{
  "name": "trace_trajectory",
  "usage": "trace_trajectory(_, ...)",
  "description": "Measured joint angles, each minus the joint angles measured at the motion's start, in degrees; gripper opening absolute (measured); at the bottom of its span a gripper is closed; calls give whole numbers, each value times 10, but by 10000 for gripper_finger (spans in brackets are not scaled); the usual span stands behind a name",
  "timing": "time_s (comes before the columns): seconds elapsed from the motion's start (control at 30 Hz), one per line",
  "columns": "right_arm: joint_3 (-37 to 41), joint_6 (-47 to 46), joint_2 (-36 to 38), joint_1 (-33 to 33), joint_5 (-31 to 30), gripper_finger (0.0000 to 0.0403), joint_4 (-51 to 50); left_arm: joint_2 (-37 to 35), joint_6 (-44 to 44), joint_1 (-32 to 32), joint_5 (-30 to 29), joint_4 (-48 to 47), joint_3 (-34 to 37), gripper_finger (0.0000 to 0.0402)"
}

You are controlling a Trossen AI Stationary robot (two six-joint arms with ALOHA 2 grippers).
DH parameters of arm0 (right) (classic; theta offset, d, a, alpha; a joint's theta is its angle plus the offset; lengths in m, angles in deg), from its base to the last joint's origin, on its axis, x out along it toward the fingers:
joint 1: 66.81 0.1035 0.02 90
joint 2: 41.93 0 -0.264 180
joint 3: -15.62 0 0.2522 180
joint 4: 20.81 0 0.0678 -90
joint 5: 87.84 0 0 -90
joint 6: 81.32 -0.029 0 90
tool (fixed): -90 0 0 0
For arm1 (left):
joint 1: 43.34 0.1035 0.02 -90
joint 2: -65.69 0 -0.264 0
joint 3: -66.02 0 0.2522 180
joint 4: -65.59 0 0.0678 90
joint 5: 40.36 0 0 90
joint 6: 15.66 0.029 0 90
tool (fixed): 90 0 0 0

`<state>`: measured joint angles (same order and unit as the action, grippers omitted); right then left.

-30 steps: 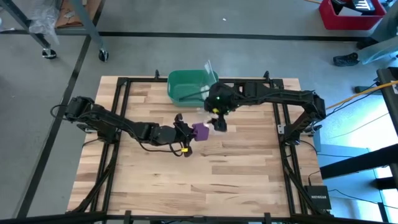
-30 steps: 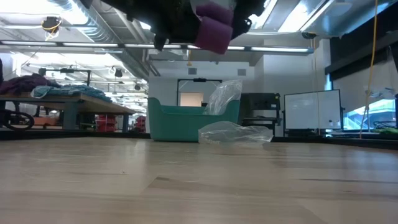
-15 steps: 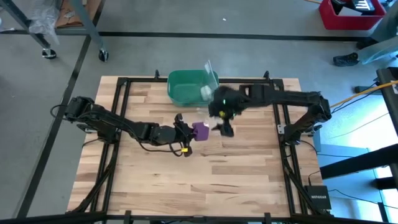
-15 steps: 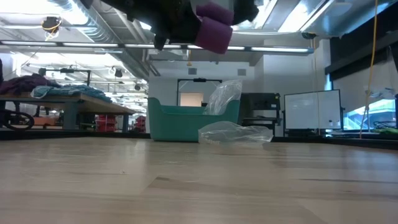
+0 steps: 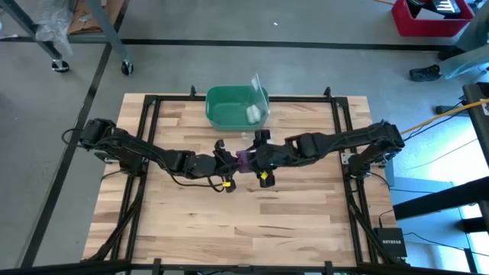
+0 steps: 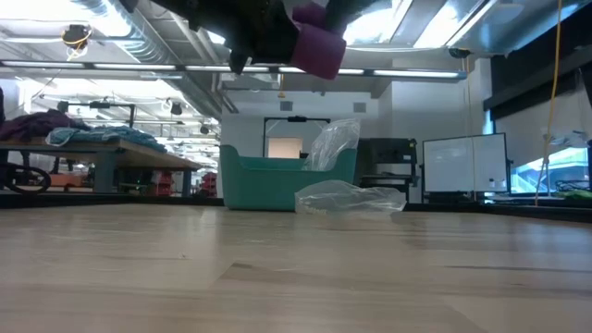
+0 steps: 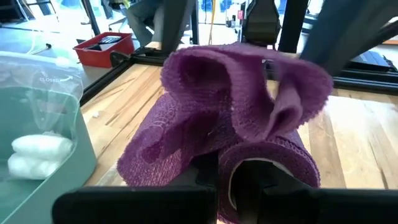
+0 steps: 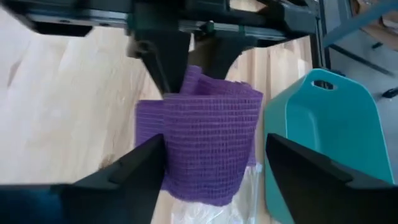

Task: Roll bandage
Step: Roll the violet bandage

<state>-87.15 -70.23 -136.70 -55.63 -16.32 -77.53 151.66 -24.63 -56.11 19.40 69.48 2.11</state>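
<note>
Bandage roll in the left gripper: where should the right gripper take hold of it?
Grip the bandage across its rolled body, on the free end facing away from the left gripper. The right gripper already faces it with open fingers either side, so closing straight on should work. Avoid the loose folded flap on top; it would probably just unwind.

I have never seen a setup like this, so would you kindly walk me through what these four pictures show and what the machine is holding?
These are two dark robot arms at a wooden table. One picture looks straight down from above, one looks level across the table top, and two come from cameras on each arm's wrist. In the overhead view the left gripper holds a loosely rolled purple bandage above the table's middle, shut on it. The right gripper faces it, its fingers open on either side of the roll. Behind them stand a green bin with something white inside and a clear plastic bag.
</note>
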Motion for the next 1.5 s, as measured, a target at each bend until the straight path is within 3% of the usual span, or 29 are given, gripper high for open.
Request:
trace_trajectory(0.13,0,28,-4,1,-4,202,10,0,6,-6,-2,0,0,15)
trace_trajectory(0.33,-2,59,7,0,-25,33,-6,0,49,-22,-2,2,0,15)
trace_trajectory(0.4,-2,72,22,0,-27,14,-9,0,65,-29,0,2,0,15)
trace_trajectory(0.53,-3,77,55,-21,-31,29,-11,0,110,-52,20,-5,-2,15)
trace_trajectory(0.67,-3,83,72,-76,-24,10,-27,-1,155,-79,89,-6,-12,15)
trace_trajectory(0.83,15,83,72,-155,71,19,-22,-11,139,-106,174,-47,-43,15)
trace_trajectory(1.1,109,22,68,-211,235,32,65,-27,111,-131,124,-124,-91,15)
trace_trajectory(1.2,122,9,66,-209,242,59,61,-34,108,-132,98,-132,-95,15)
trace_trajectory(1.33,120,8,69,-210,245,124,48,-45,105,-130,86,-131,-96,15)
trace_trajectory(1.5,58,5,72,-210,248,209,-38,-50,105,-124,78,-132,-96,15)
